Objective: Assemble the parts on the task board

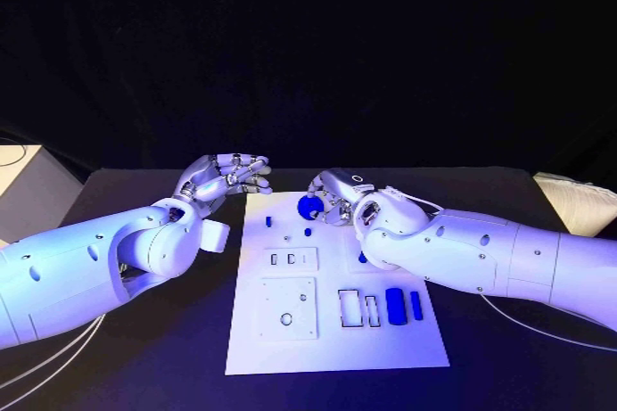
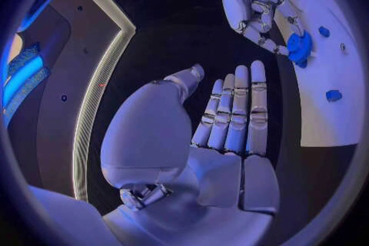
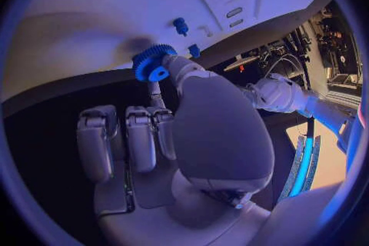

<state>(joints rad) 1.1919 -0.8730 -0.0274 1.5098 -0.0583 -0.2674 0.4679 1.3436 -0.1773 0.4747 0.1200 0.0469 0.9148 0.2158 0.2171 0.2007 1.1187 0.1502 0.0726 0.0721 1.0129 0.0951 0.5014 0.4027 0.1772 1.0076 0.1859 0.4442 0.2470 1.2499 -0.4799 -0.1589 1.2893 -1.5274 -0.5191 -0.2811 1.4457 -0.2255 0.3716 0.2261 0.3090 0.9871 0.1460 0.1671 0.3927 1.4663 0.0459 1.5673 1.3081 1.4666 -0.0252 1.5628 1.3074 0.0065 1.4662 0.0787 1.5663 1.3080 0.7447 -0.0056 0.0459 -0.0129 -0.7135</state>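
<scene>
The white task board (image 1: 258, 340) lies in the middle of the black table. My right hand (image 1: 345, 197) hovers over its far end and pinches a blue gear (image 1: 310, 206) between thumb and a finger; the gear (image 3: 154, 63) shows toothed, close above the board (image 3: 115, 0). My left hand (image 1: 229, 175) hangs off the board's far left corner, fingers partly curled and holding nothing (image 2: 230, 117). From the left wrist I see the right hand (image 2: 254, 0) with the gear (image 2: 299, 47). Two long blue parts (image 1: 395, 304) lie side by side at the board's near right.
A small blue peg (image 1: 269, 221) stands near the board's left edge. White raised blocks with slots (image 1: 292, 258) and holes (image 1: 287, 308) sit on the board's left half. A pale box (image 1: 26, 184) stands at the table's left, a white object (image 1: 572, 201) at its right.
</scene>
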